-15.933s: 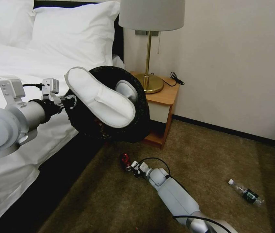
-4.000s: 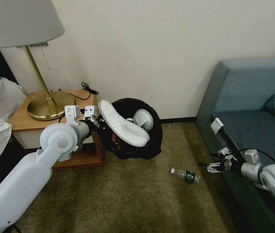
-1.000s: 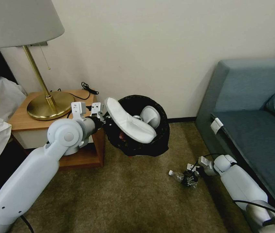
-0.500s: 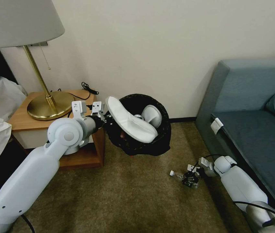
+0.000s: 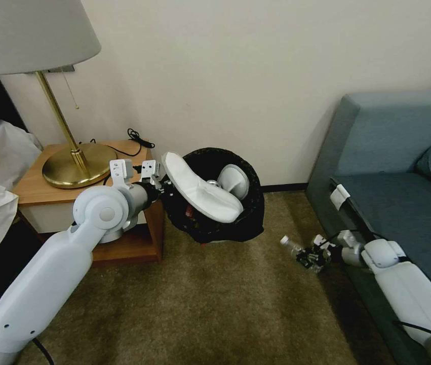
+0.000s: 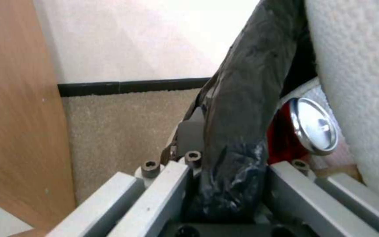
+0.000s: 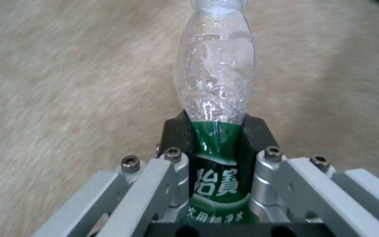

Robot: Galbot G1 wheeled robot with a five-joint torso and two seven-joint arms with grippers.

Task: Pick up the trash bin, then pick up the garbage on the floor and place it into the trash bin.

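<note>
Right gripper point(image 5: 310, 257) has its jaws closed snug on the bottle point(image 5: 296, 248), pads pinching the green label, clear neck sticking out past the fingertips. It's held off the carpet point(image 5: 215, 314), low down, just in front of the sofa point(image 5: 407, 167) and well to the right of the bin.

Left gripper point(image 5: 162, 188) is clamped tight on the bin point(image 5: 245, 223) rim, one finger inside and one outside the black bag, almost no gap between them. The bin hangs in the air, tipped so its mouth faces the camera, right beside the nightstand point(image 5: 43, 187).

In the bin: one white slipper point(image 5: 197, 188) lying across the mouth and poking over the rim on the gripper side, a second slipper point(image 5: 233, 181) tucked behind it, and a red can point(image 6: 306, 128) down inside against the bag, shiny end showing in the left wrist view.

Nearby there's a brass lamp point(image 5: 71, 162) and a black cable point(image 5: 136, 137) on the nightstand, wall point(image 5: 225, 76) behind.
</note>
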